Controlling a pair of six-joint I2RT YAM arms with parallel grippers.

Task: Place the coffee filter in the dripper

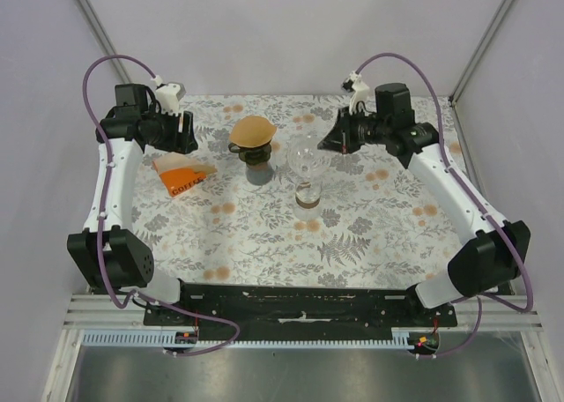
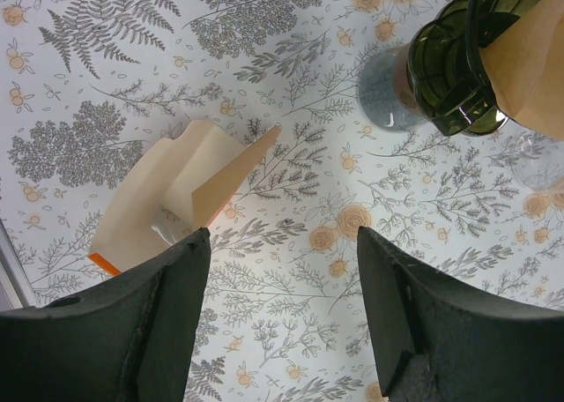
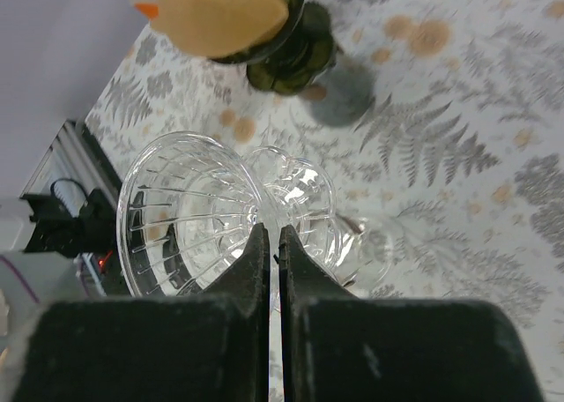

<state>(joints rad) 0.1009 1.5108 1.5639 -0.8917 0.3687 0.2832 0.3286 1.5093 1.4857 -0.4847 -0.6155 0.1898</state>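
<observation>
The coffee filter (image 1: 253, 130) is sitting in the dripper (image 1: 254, 153) by the far edge. The left gripper (image 2: 282, 239) is gaping wide; the right gripper (image 3: 273, 233) is closed on the glass dripper, holding it.

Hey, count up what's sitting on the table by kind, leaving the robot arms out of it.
Drippers: 2, green dripper and glass dripper
Filters seated in a dripper: 1, coffee filter
Packs: 1, filter pack
Bases under the drippers: 2, grey base and clear base
Total: 6
</observation>
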